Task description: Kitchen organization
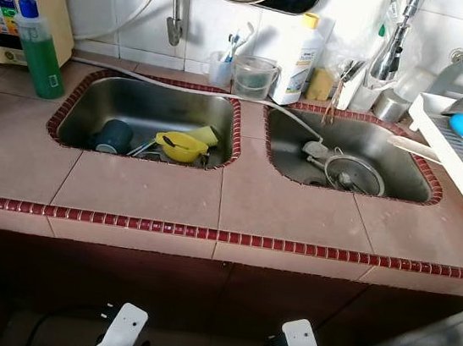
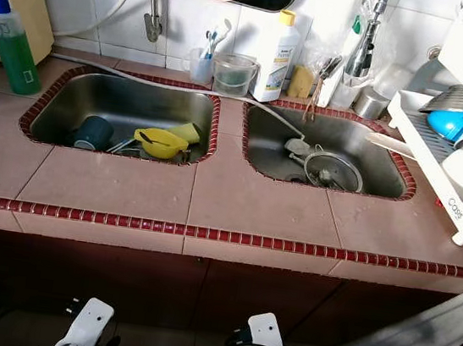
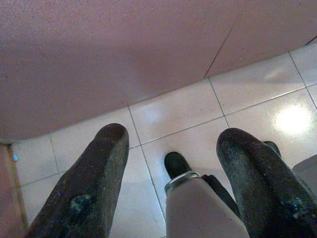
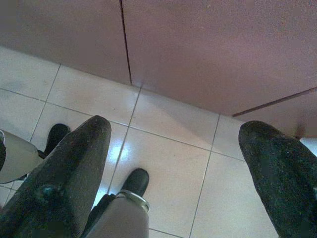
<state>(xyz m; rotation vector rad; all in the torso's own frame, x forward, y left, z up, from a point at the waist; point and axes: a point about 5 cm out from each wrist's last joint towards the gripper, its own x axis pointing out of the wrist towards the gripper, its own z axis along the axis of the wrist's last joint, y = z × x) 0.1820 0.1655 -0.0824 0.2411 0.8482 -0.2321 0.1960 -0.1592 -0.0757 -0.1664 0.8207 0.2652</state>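
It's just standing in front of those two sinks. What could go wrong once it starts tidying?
The hose lies across the divider into the right sink; an arm might snag it. The yellow bowl and blue cup sit low in the left sink, awkward to grip. The crowded rack could be bumped. Both the left gripper and right gripper hang open by the floor.

The bench [image 1: 144, 191] runs across the middle of the frame, with two sinks set in it side by side. In the left sink [image 1: 85, 115] a cup [image 1: 114, 135] lies left of a bowl [image 1: 180, 146]. In the right sink [image 1: 402, 174] a strainer [image 1: 354, 174] lies near the centre. A bottle [image 1: 40, 47] stands on the bench at the upper left. Behind the sinks, by the wall, stand a jug [image 1: 253, 77] and, right of it, a second bottle [image 1: 298, 60]. A dish rack [image 1: 456, 156] sits at the right edge.
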